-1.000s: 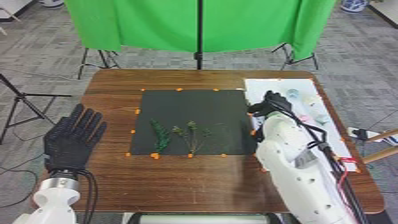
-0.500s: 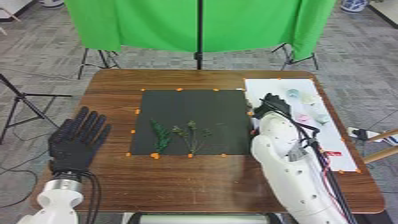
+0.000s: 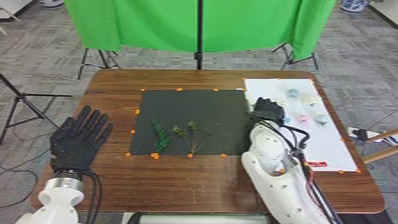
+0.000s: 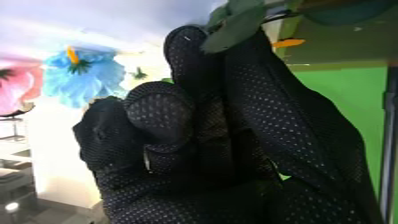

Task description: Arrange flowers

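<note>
Transfer step, I'd say: right hand (image 3: 267, 107) fingers look pinched on leafy stem (image 4: 234, 32); next, 9 o'clock over black mat (image 3: 195, 105).

Evenly bright head view, white wrist-view glare

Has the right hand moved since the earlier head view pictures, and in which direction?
Yes. Against the far edge of the white sheet, the right hand has drawn back slightly toward the robot.
</note>
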